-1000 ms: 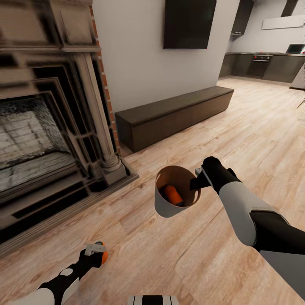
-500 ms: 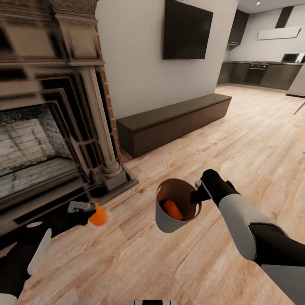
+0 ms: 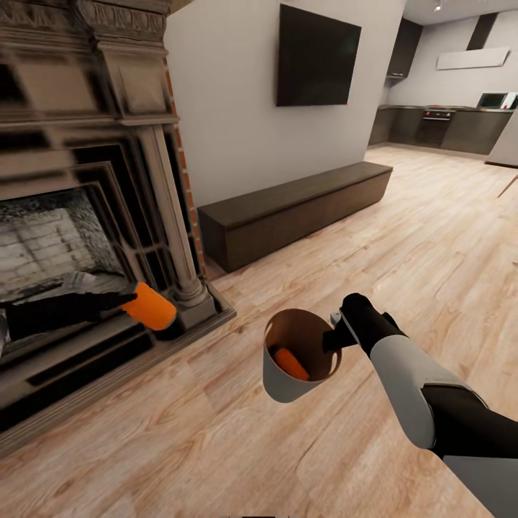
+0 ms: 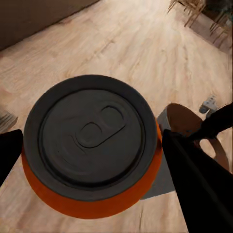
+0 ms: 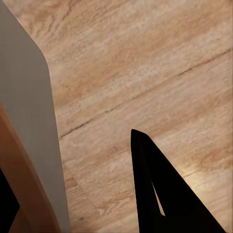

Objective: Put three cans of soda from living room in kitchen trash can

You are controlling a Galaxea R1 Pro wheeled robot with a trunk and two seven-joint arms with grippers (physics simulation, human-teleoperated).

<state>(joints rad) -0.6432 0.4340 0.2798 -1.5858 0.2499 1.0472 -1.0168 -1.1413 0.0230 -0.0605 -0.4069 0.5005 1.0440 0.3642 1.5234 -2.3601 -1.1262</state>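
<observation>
1. Left gripper (image 3: 129,298) at middle left of head view, clenched on an orange soda can (image 3: 149,306); can tilted, in front of fireplace (image 3: 79,216) base. Same can (image 4: 92,145) at centre of left wrist view, dark grey top facing camera, black fingers (image 4: 199,189) pressed on both sides.
2. Right gripper (image 3: 336,332) at lower centre-right of head view, grasping rim of tash can (image 3: 284,381). Bin held off wood floor (image 3: 216,439), tipped with mouth toward camera, light grey outside, brown inside.
3. Second can (image 3: 292,363) lying inside bin, orange, slanted against inner wall.
4. Bin wall (image 5: 34,126) at left of right wrist view, grey outer face and brown inner edge; one dark finger (image 5: 155,189) at lower right, outside the wall; other finger barely in frame at lower left corner.
5. Bin (image 4: 187,124) also at right of left wrist view, beyond held can, with right arm reaching to it.
6. Long dark bench (image 3: 295,208) at centre of head view against wall, black TV (image 3: 316,57) above it at top centre.
7. Kitchen (image 3: 446,122) at upper right, well apart, dark cabinets along far wall.
</observation>
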